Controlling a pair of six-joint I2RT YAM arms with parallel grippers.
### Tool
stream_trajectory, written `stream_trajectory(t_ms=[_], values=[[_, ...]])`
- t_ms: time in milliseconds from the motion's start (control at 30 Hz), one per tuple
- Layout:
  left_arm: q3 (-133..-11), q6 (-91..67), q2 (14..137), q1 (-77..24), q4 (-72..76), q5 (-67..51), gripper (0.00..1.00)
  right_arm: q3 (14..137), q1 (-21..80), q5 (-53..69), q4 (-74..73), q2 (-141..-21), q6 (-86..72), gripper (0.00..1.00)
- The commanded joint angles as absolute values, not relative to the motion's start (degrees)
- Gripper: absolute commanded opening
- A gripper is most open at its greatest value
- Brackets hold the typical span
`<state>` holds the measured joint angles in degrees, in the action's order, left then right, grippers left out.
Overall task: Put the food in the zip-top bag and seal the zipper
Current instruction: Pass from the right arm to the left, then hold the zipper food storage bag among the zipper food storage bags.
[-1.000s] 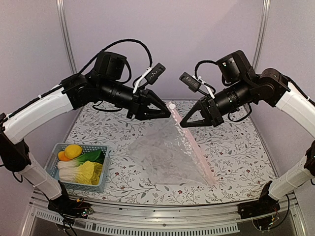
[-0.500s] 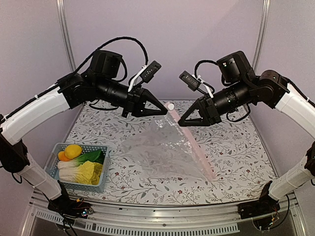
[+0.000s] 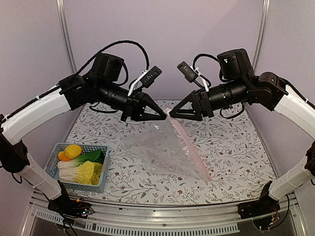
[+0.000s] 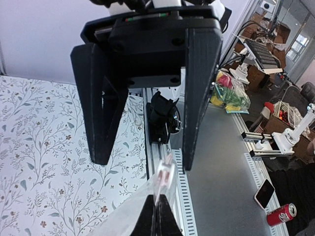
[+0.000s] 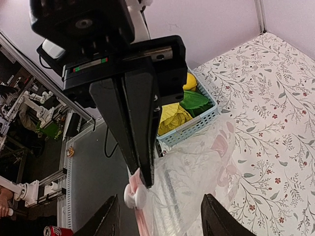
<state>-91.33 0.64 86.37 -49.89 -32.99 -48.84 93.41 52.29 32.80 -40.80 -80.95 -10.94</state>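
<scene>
The clear zip-top bag hangs by its top corner, its lower end hanging free above the table. My left gripper is shut on the bag's mouth edge, pinching the pink zipper just below its white slider. My right gripper faces it tip to tip, open, its fingers straddling that corner without touching it. In the right wrist view the left gripper's fingers clamp the pink strip while my right gripper stands wide. The food lies in the blue basket: yellow fruit, orange fruit, cabbage, bok choy.
The light-blue slotted basket sits at the table's front left, close to the near edge. The table wears a floral cloth. Metal rails line the front edge, and pale lavender walls with upright posts stand behind.
My right gripper has opened and let go of the bag's zipper edge. My left gripper has shut on that edge and now holds the raised corner alone.
</scene>
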Motion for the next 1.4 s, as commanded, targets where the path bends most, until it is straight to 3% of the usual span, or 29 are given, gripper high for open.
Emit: stream_trajectory(t_ms=[0,367,800,1133,1367], values=[[-90.63,0.97,85.62,-49.13,-34.13,-48.51,0.0,94.21,54.16,29.48,-38.43,-80.71,-11.06,0.54],[-90.62,0.18,85.94,-49.04,-33.88,-47.85,0.0,94.22,54.57,29.24,-38.17,-80.98,-10.9,0.3],[-90.73,-1.97,86.11,-48.96,-33.07,-46.55,0.0,93.61,54.89,31.69,-37.68,-81.43,-11.16,0.18],[-90.12,-2.64,85.86,-48.96,-31.8,-48.42,0.03,92.83,54.99,30.33,-37.21,-81.04,-11.08,0.0],[-89.61,-2.97,85.5,-48.96,-30.94,-49.5,0.04,92.38,55.0,29.84,-37.17,-81.11,-11.16,0.0]])
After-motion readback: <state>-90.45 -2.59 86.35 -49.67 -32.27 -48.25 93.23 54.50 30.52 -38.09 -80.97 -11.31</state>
